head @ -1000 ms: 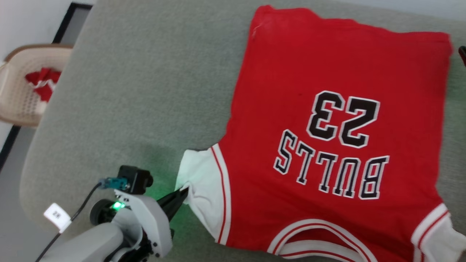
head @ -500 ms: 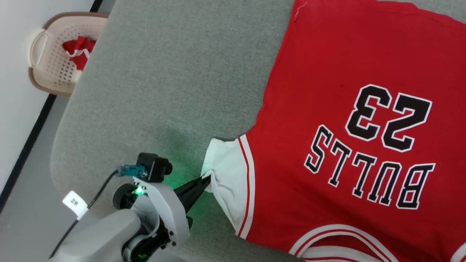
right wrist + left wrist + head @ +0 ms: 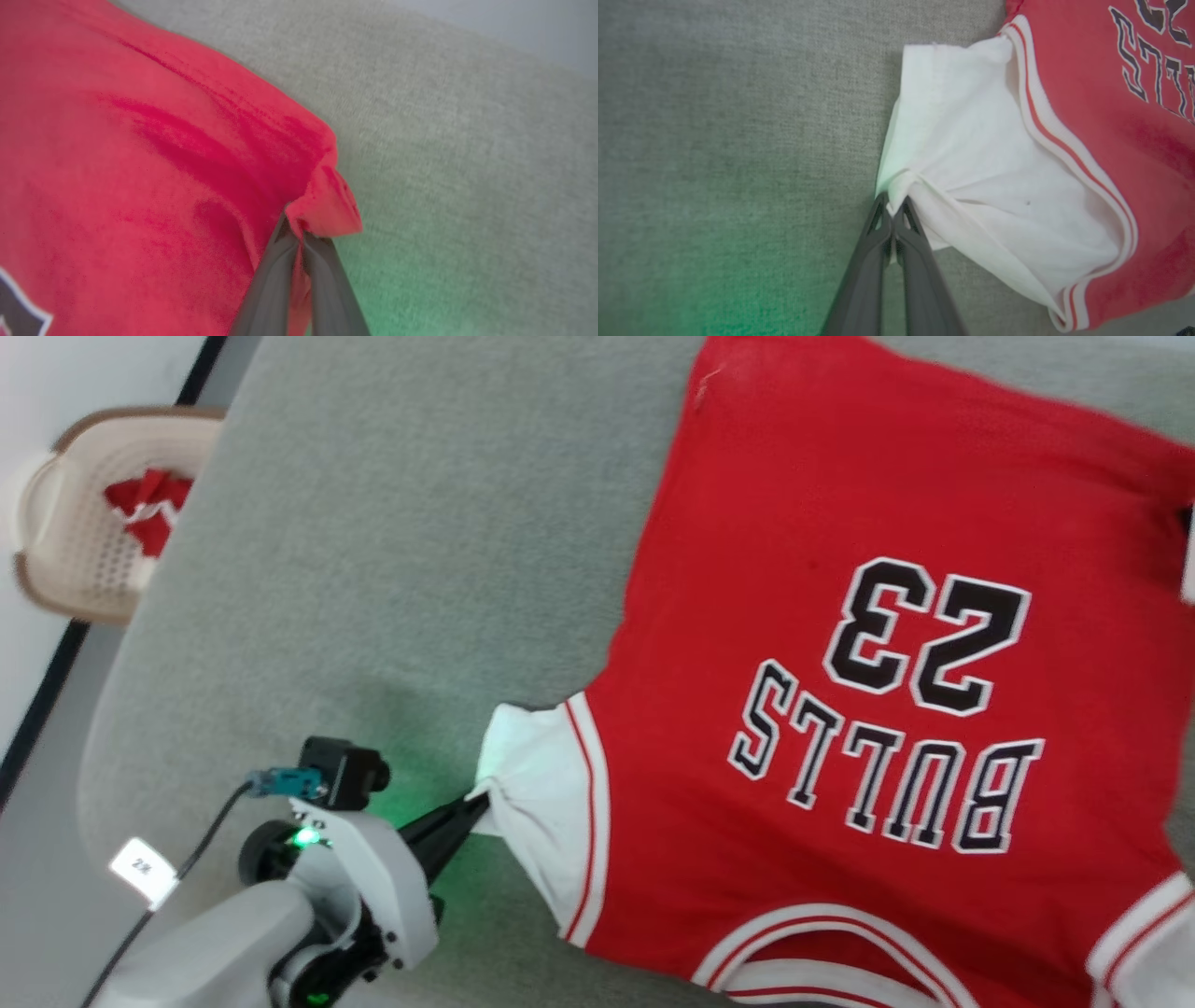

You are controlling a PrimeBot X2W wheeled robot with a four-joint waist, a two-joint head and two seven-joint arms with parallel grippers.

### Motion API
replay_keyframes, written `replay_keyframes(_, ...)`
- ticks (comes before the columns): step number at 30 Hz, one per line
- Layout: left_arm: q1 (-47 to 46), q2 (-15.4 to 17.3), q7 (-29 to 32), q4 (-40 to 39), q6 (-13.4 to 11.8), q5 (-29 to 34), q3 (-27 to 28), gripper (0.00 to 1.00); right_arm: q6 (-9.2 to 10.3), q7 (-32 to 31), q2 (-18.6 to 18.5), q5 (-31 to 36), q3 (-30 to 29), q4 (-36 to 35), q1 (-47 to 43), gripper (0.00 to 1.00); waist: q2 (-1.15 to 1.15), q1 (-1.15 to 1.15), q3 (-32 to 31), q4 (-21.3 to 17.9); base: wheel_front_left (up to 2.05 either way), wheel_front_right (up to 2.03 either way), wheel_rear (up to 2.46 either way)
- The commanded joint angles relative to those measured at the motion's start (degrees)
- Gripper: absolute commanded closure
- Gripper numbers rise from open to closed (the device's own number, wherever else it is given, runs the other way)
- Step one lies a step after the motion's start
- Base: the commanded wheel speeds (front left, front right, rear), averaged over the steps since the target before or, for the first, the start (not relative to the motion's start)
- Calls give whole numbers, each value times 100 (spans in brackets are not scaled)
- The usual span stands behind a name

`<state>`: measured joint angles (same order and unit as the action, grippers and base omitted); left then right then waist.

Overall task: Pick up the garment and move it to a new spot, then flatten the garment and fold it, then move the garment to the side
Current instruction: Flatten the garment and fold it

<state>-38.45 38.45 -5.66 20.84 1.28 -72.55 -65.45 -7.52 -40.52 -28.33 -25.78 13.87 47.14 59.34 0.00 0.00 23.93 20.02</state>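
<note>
The red jersey-style T-shirt (image 3: 840, 644) with white sleeves and a black "23" lies print-up on the grey fabric-covered table (image 3: 373, 569). The left hand (image 3: 893, 207) is clamped on the bunched edge of one white sleeve (image 3: 971, 177), the right hand (image 3: 299, 228) pinched shut on what seems, through blur, a red hem corner (image 3: 327, 205): two far-apart holds, I'd judge, for tugging it flat.

My left gripper (image 3: 478, 803) sits low on the left of the head view. Its two dark fingers (image 3: 920, 280) are pressed together and point up and to the right, nipped onto the garment (image 3: 822, 504) at the white sleeve's edge. The pale forearm (image 3: 205, 952) slants in from the bottom edge, with a green light (image 3: 302, 837) glowing at the wrist (image 3: 373, 887). My right gripper (image 3: 295, 229) is clamped too, pinching a red corner fold.
</note>
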Motion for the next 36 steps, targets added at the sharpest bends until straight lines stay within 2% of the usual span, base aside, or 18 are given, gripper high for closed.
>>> replay_keyframes(1,116,178,50,224,-217,-58,16,100,7,-31,-32,-138,133,-120,-344,100,0,0,-303,-360,0,0,0)
replay_keyframes(7,208,458,78,28,-299,-108,58,100,8,-12,-398,-770,381,-1605,-1420,100,0,0,-614,-843,0,0,0)
replay_keyframes(14,332,714,142,-300,-391,-141,59,100,8,-44,-551,-1100,-117,-3126,-3222,100,0,0,-876,-1321,0,0,0)
replay_keyframes(18,392,844,158,-443,-468,-162,60,100,8,-97,-355,-1014,-596,-3760,-4353,100,0,0,-972,-1509,0,0,0)
replay_keyframes(23,459,953,193,-569,-531,-200,64,100,9,-167,135,-846,-1209,-4264,-5612,100,0,0,-1056,-1656,0,0,0)
replay_keyframes(30,482,984,212,-641,-574,-243,71,100,9,-39,668,-551,-1541,-4382,-6329,100,0,0,-1089,-1763,0,0,0)
replay_keyframes(32,481,991,233,-653,-566,-241,61,100,10,38,780,-467,-1540,-4311,-6355,62,0,0,-1087,-1782,0,0,0)
replay_keyframes(33,481,992,231,-654,-561,-245,62,100,10,66,805,-425,-1525,-4276,-6345,51,0,0,-1089,-1788,0,0,0)
replay_keyframes(34,479,996,237,-653,-562,-239,59,100,10,93,797,-401,-1481,-4261,-6331,9,0,0,-1091,-1791,0,0,0)
replay_keyframes(35,478,1001,245,-650,-570,-233,55,100,10,126,802,-413,-1492,-4260,-6302,0,0,0,-1093,-1795,0,0,0)
replay_keyframes(36,477,996,247,-651,-572,-231,55,100,10,147,790,-429,-1491,-4299,-6262,0,0,0,-1094,-1794,0,0,0)
